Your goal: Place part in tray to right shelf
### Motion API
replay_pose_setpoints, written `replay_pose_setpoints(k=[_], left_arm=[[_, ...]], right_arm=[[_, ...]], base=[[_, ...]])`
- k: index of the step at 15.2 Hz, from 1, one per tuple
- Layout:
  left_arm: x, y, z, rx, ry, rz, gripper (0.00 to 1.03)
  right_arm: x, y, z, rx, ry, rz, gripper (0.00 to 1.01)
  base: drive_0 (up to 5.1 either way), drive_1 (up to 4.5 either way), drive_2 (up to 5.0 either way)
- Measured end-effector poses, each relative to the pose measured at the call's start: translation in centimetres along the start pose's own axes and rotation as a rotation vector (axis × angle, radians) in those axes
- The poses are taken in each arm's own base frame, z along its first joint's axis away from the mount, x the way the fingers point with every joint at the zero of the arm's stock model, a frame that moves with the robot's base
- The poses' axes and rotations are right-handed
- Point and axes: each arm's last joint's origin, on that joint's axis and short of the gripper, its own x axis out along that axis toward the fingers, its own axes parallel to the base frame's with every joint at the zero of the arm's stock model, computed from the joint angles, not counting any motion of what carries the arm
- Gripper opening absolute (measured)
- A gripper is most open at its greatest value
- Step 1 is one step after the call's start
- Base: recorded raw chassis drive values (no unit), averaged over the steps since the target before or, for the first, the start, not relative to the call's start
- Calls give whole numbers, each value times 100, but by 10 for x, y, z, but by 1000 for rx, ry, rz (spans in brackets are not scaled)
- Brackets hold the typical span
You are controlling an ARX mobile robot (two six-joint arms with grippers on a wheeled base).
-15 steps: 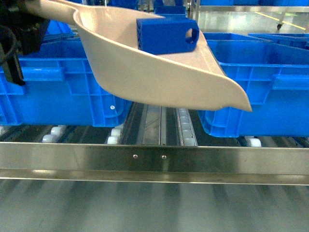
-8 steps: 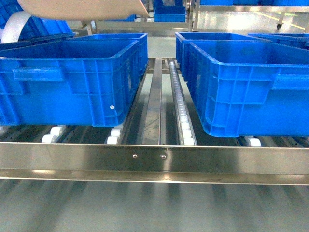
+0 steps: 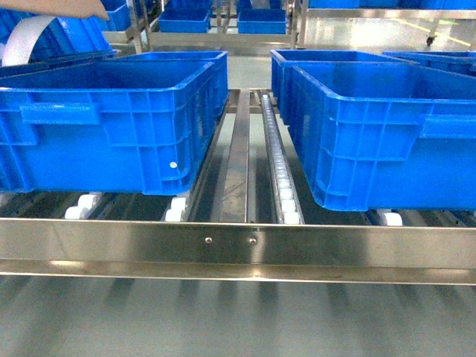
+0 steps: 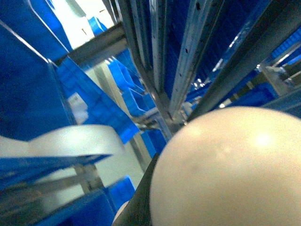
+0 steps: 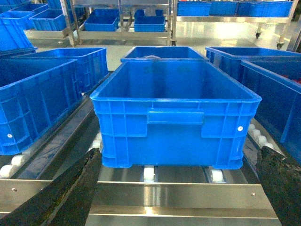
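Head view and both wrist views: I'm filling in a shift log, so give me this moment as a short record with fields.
Tray: only a beige edge shows at the head view's top left; its rounded surface fills much of the left wrist view
Part: not visible in any view
Right pincer: open, holding nothing, facing a blue crate
Right shelf: steel front rail, with a white roller lane running back between crates

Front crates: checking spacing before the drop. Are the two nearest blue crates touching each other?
Apart. The head view shows bare steel rails and a roller strip between the left crate and the right crate.
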Motion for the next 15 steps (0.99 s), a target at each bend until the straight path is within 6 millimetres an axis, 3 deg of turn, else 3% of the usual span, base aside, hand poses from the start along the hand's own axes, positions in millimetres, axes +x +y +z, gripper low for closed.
replay_pose_setpoints(k=[1, 2, 3, 7, 12, 14, 15], left_arm=[[13, -19, -28, 116, -30, 10, 13], [15, -42, -76, 295, 39, -37, 13], [14, -51, -86, 360, 62, -74, 13], [19, -59, -68, 427, -25, -65, 13], [-22, -75, -73, 408, 7, -99, 13], [-25, -70, -63, 391, 17, -99, 13], [-24, -58, -55, 353, 19, -88, 13]], right_arm=[[0, 0, 0, 0, -1, 0, 98], [0, 0, 0, 0, 0, 0, 98], [0, 0, 0, 0, 0, 0, 98], [0, 0, 0, 0, 0, 0, 98], [0, 0, 0, 0, 0, 0, 98], [0, 0, 0, 0, 0, 0, 98], [0, 0, 0, 0, 0, 0, 98]], base=[[0, 0, 0], [0, 0, 0], [0, 0, 0], [0, 0, 0], [0, 0, 0], [0, 0, 0], [0, 0, 0]])
